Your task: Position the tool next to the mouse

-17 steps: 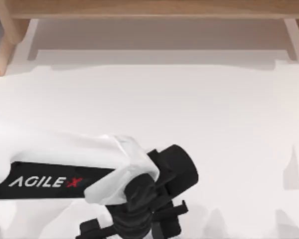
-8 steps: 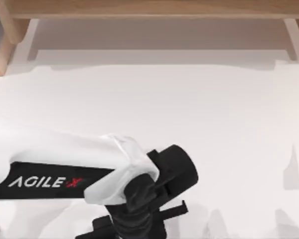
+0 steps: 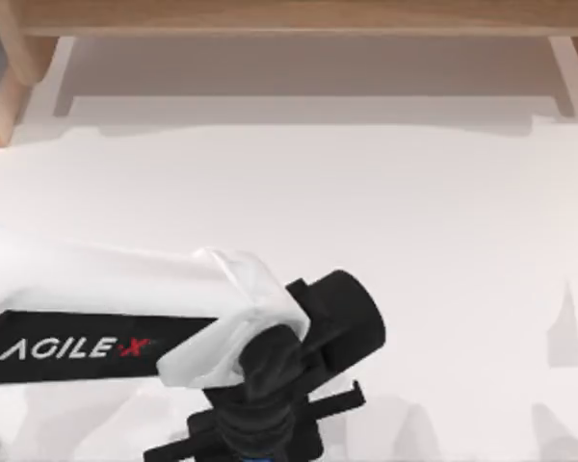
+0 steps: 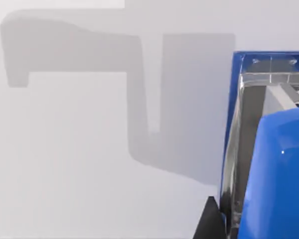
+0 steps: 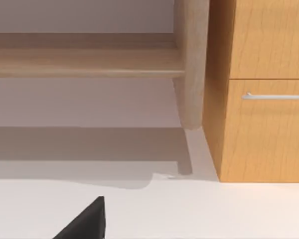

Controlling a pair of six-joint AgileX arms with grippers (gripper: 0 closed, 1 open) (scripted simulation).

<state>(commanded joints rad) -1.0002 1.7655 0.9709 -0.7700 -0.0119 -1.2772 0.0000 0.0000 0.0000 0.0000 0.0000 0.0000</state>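
Blue marks the tool throughout. Top view: the left arm reaches in from the left along the near edge of the white table. The left gripper points down at the near edge, left of centre, with a sliver of blue at its lower end. From this view it cannot be told whether the jaws are open or closed.

Left wrist view: the tool sits close to the camera, a blue body with a clear, metallic inner section, above bare table and the arm's shadow. One dark fingertip lies against its edge. The tool appears held in the left gripper, but jaw closure is not confirmed.

Right wrist view: the right gripper shows as a single dark finger, so its jaw state cannot be told. Beyond it are the far table edge, a wooden shelf and a drawer cabinet.

Progress, as a judgement: pickup looks done or nearly done. Locating the mouse, carrying the tool and placing it remain.
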